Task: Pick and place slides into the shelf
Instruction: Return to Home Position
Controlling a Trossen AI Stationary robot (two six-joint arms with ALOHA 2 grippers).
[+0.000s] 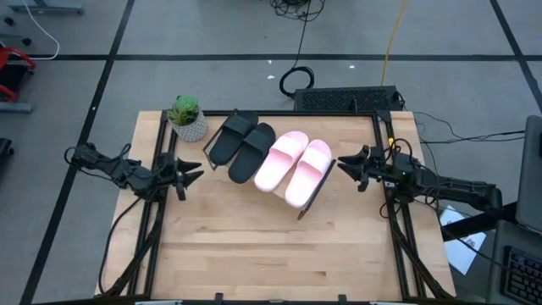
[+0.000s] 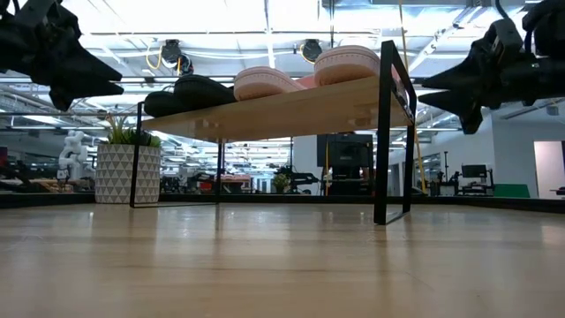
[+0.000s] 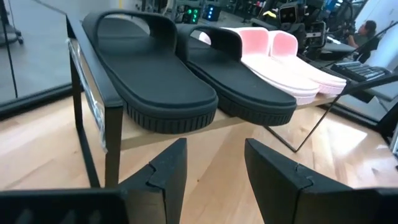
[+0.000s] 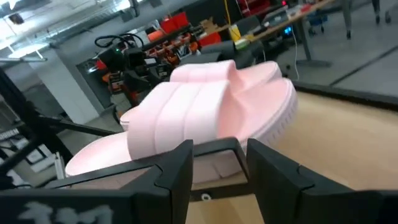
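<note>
Two black slides (image 1: pixel 241 146) and two pale pink slides (image 1: pixel 295 165) lie side by side, soles down, on the shelf's plank top (image 2: pixel 291 106), which stands on a thin black frame (image 2: pixel 385 132). In the left wrist view the black slides (image 3: pixel 186 74) are nearest and the pink ones (image 3: pixel 289 62) beyond. My left gripper (image 1: pixel 193 171) hovers open just left of the shelf, pointing at it. My right gripper (image 1: pixel 345 164) hovers open just right of the shelf, facing the pink slides (image 4: pixel 199 118). Neither touches anything.
A small potted plant in a white patterned pot (image 1: pixel 187 119) stands at the table's far left, close to the shelf (image 2: pixel 128 168). A black keyboard-like tray (image 1: pixel 347 99) lies beyond the far edge. The wooden tabletop (image 1: pixel 271 246) spreads toward the near edge.
</note>
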